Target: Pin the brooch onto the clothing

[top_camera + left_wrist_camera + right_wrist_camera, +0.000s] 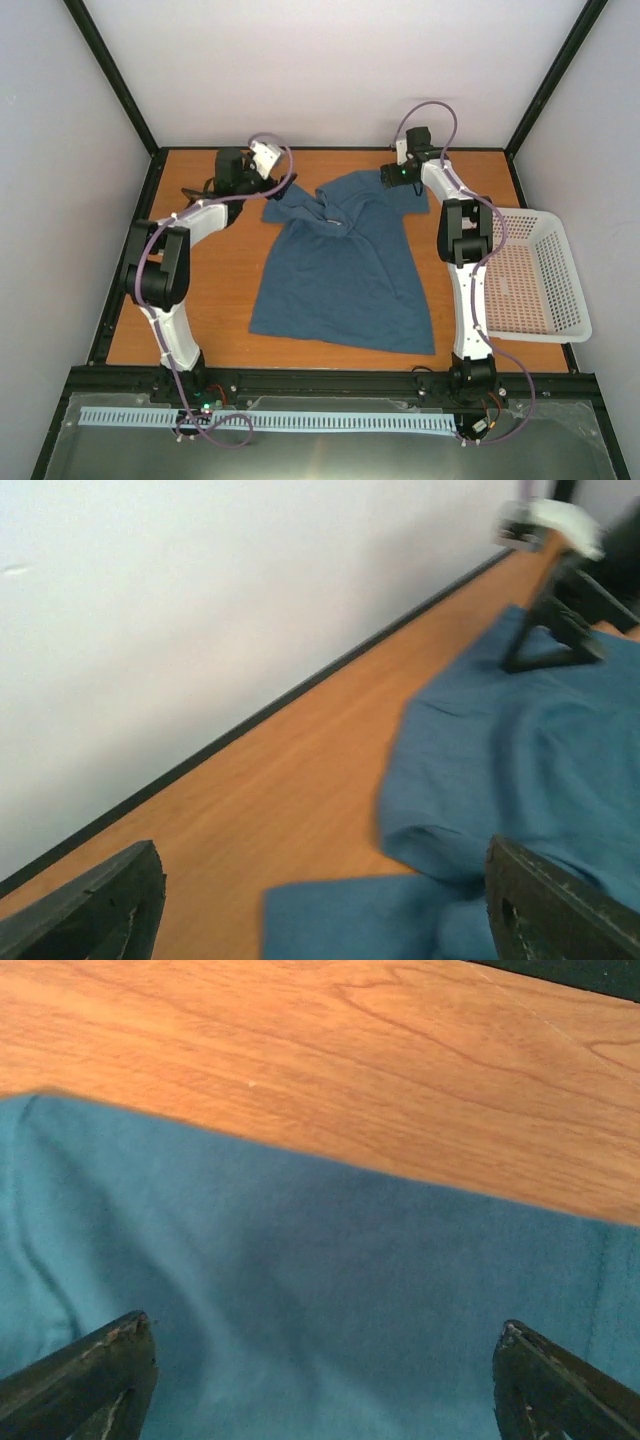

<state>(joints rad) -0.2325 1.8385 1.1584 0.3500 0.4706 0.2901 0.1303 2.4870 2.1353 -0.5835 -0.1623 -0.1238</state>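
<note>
**Shirt to be spread flat at its far shoulders before any pinning**

The T-shirt (345,275) is laid in the middle of the surface (215,300), with the hem near and the collar far. Its collar and left shoulder are bunched into folds, while the lower body is fairly smooth. The brooch can be made out in the top view, at the bunched collar. Nothing is seen between either pair of fingers.

The step in hand is judged to be the arranging of the cloth, not the pinning itself. It would be done well if each sleeve were taken close to its seam, with only a single layer pinched. The two sides would then be drawn gently apart and a little farward, so that the chest is left flat and taut. The cloth should be lifted little, lest the hem be dragged out of place. A fold caught double at the left shoulder is judged the likeliest fault.

The left gripper (330,905) is held wide with nothing gripped, well up by the rumpled left sleeve, and is pointed rightward along the far wall (150,630). The left arm (160,275) is raised from its near base, bent at the elbow and reached far. The right gripper (320,1380) is likewise spread wide and empty, directly above the blue fabric at its far edge. The right arm (462,250) is stretched far from its base, with the wrist turned leftward over the shirt's right shoulder
</note>
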